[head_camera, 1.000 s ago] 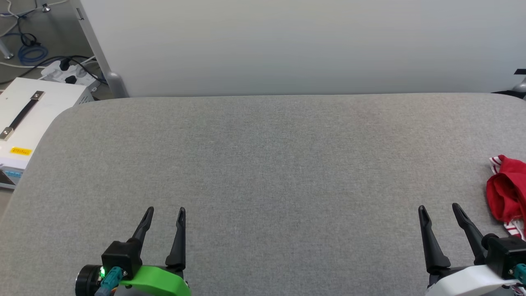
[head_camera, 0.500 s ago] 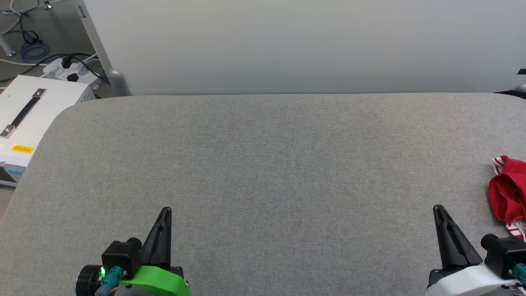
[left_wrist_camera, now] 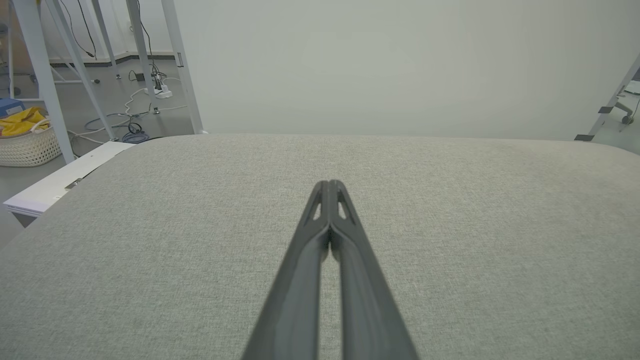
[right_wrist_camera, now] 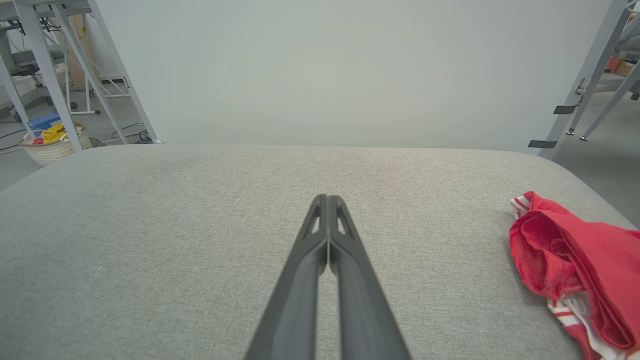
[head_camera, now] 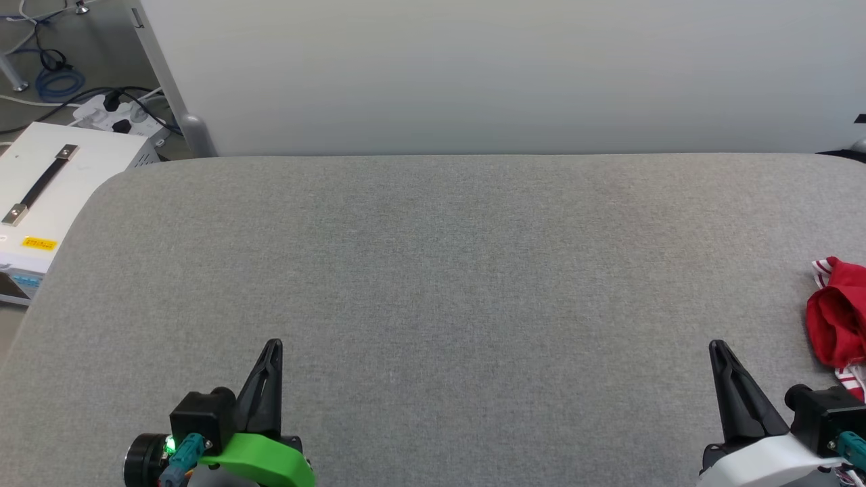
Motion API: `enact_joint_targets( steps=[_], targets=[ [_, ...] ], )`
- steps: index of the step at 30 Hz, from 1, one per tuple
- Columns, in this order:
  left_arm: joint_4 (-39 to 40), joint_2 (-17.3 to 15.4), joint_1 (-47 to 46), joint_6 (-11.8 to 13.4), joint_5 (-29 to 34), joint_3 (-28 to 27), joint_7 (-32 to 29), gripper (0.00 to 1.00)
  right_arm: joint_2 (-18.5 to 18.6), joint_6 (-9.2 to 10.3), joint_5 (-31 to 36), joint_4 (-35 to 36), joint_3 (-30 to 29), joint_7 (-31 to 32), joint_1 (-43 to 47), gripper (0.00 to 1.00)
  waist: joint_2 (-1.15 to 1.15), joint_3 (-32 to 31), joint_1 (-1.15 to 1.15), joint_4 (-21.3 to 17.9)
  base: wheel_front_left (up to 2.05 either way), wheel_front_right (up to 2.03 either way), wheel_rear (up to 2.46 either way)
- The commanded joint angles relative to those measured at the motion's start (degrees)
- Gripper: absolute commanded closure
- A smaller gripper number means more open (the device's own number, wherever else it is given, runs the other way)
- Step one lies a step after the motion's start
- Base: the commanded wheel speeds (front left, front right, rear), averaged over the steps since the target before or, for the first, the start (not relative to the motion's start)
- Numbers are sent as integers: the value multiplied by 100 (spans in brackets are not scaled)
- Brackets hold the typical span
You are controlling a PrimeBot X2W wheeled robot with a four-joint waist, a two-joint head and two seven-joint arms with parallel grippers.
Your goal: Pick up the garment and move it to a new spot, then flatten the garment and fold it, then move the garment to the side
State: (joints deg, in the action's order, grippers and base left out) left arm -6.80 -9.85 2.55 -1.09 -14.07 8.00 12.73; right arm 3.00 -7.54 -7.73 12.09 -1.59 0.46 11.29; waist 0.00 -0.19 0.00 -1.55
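Left gripper [head_camera: 273,346], lower left of the head view, green-cuffed: fingers pressed together to a single point, holding nothing. Right gripper [head_camera: 716,346], lower right, white-cuffed: likewise closed and empty. The garment [head_camera: 836,323], red with red-and-white striped trim, lies bunched at the right edge of the frame on the grey fabric surface [head_camera: 433,270], near the right gripper but apart from it.

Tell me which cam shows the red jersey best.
Right wrist view: the crumpled red jersey shows most of its bulk, its folds and its striped trim. The head view catches just a part of it, cut off at the right edge.
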Motion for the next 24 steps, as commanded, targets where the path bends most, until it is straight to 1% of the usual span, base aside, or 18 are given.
enact_joint_targets(
  steps=[1, 24],
  targets=[
    [42, 40, -36, 15, 72, -40, -32, 100, -2, 1, 69, -37, 12, -8, -131, 100, 0, 0, 0, 2, 0, 0, 0],
    [178, 181, -82, 35, 357, -202, -297, 100, -4, 2, 219, -288, 43, -16, -344, 100, 0, 4, 0, 35, 0, 0, 0]
  ],
)
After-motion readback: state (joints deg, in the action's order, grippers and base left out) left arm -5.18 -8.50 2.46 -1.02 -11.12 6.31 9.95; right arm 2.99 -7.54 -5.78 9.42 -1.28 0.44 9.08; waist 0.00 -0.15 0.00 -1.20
